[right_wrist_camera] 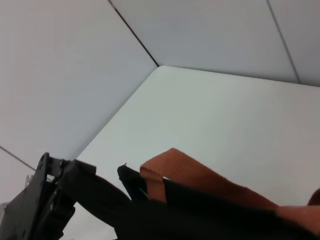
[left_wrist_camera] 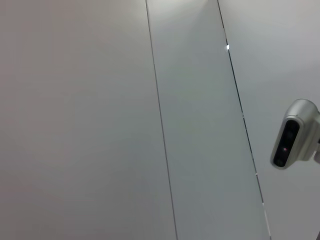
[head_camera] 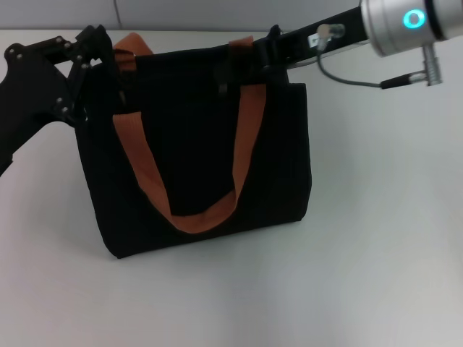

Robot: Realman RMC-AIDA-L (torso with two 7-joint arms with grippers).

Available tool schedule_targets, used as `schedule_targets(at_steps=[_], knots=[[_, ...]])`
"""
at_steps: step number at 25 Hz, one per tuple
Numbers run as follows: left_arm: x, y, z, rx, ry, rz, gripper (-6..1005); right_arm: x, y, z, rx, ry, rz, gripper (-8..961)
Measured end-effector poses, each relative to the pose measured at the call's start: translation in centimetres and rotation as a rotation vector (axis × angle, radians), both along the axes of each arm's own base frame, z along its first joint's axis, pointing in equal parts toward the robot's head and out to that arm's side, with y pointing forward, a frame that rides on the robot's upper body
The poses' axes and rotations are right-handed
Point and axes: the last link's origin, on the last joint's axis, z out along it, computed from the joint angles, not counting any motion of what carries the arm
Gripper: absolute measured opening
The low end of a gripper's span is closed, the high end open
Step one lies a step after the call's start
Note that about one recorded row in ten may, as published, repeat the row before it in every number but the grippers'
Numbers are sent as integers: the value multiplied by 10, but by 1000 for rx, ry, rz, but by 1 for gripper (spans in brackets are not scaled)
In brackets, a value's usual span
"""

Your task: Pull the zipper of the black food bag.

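Light is even and soft across the head view; the white table (head_camera: 362, 275) reads bright with no glare. The black food bag (head_camera: 195, 144) is so dark that its fabric detail is lost, and below the left gripper (head_camera: 98, 54) it casts only a faint shadow along its base. Near the right gripper (head_camera: 249, 50) a ring light (head_camera: 414, 19) glows cyan. The wall panels (left_wrist_camera: 100, 120) look flat and grey, slightly dim.

White table (head_camera: 376, 238), black food bag (head_camera: 188, 166) upright on it
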Motion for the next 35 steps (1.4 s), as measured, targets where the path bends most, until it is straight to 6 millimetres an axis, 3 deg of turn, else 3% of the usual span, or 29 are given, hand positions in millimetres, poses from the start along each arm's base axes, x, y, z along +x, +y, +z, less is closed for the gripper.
schedule_targets(at_steps=[13, 28, 35], knots=[[7, 6, -4, -14, -13, -15, 67, 0, 0, -23, 19, -47, 14, 271], [-2, 1, -2, 3, -10, 20, 69, 3, 2, -2, 160, -108, 56, -1], [-7, 2, 1, 23, -9, 57, 71, 9, 0, 12, 222, -124, 33, 15]])
